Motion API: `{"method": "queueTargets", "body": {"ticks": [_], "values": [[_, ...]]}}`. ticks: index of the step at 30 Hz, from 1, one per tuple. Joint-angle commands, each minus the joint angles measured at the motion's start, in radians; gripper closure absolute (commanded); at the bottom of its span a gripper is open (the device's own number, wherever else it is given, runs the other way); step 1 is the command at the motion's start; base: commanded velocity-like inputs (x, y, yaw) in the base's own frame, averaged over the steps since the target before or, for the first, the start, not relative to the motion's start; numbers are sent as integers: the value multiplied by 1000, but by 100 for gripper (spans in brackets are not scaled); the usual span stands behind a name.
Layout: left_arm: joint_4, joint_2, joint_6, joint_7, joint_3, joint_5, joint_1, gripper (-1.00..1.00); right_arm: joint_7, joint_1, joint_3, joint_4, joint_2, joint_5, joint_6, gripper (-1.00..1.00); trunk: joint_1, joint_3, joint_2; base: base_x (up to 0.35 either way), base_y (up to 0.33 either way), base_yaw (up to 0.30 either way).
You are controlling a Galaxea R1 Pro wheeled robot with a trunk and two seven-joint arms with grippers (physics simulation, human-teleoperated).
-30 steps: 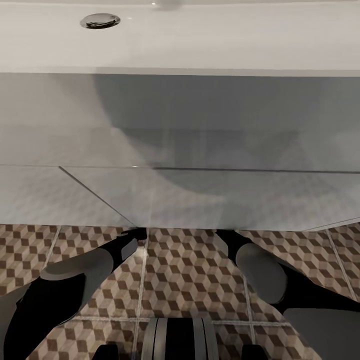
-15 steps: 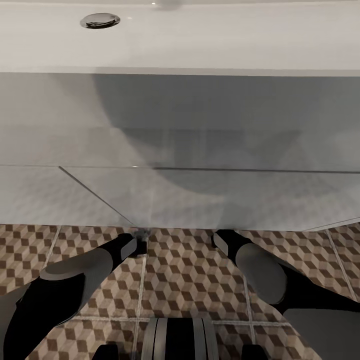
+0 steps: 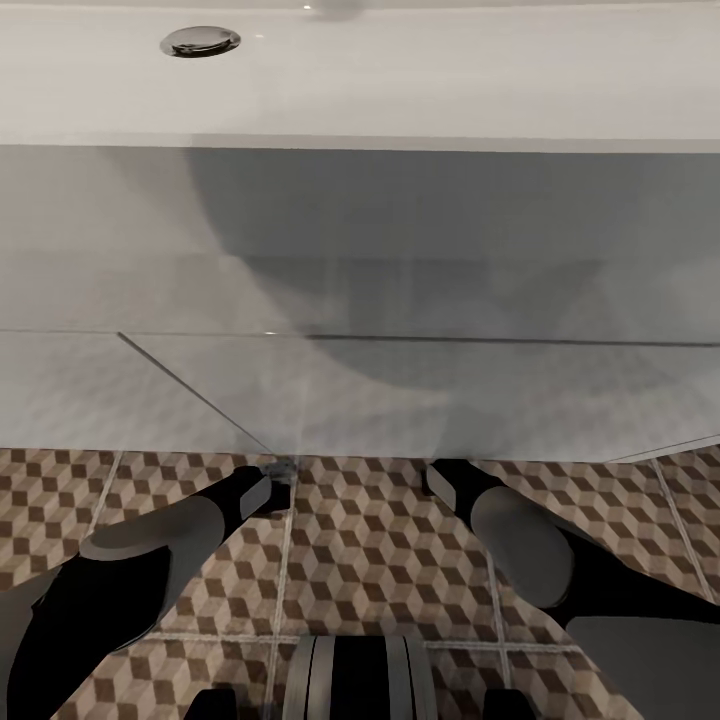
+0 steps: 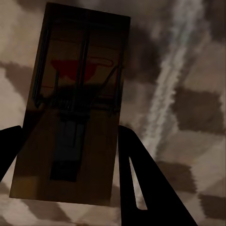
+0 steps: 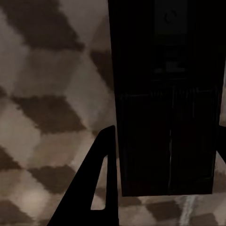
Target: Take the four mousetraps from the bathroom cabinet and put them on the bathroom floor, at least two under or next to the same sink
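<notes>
Right now we are close up to the white sink [image 3: 360, 90], with its flat grey front over us and the chrome drain [image 3: 200, 41] far to the left. Both our arms reach forward and down under the sink's near edge, over the bathroom floor [image 3: 370, 560] with its brown and beige cube tiles.

Our left hand [image 4: 70, 155] has its two dark fingers on either side of a mousetrap [image 4: 75, 103], a flat brown wooden piece with dark wire parts and a red mark. The fingers sit tight against its long sides, so it is pinched. A pale grout line [image 4: 169, 80] runs on the floor beside it.

Our right hand [image 5: 165, 155] pinches another mousetrap [image 5: 165, 94], very dark in shadow, between its fingers, just over the floor tiles.
</notes>
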State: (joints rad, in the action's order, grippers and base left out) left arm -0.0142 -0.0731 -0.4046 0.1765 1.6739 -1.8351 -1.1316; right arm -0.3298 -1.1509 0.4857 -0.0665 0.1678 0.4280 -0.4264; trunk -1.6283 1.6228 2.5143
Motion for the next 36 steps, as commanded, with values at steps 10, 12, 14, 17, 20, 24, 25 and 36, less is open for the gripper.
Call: {"method": "queueTargets", "body": {"ticks": [10,12,14,17,20,24,25,36], "values": [[-3,-5,-3,4,1,-7,-1,100,2,-27,-2,7,7,17,65,100,0,0,0,0,0,0],[-3,-6,-3,4,1,-7,-1,100,2,-27,-3,7,5,17,65,100,0,0,0,0,0,0],[-3,-6,-3,5,0,-7,-2,100,2,-27,-4,6,3,16,66,100,0,0,0,0,0,0],[-3,-7,-4,4,1,-7,-2,100,2,-27,-4,4,3,16,66,100,0,0,0,0,0,0],[-2,-6,-6,4,1,-7,-22,100,2,-29,-4,-2,5,18,66,100,0,0,0,0,0,0],[-2,-4,-8,6,1,-7,-39,100,2,-43,-4,-3,7,18,66,100,0,0,0,0,0,0],[-1,-4,-9,6,1,-7,-41,100,2,-45,-4,-3,7,18,66,100,0,0,0,0,0,0],[-1,-4,-11,6,1,-7,-75,100,2,-50,-4,-4,7,18,66,100,0,0,0,0,0,0]]}}
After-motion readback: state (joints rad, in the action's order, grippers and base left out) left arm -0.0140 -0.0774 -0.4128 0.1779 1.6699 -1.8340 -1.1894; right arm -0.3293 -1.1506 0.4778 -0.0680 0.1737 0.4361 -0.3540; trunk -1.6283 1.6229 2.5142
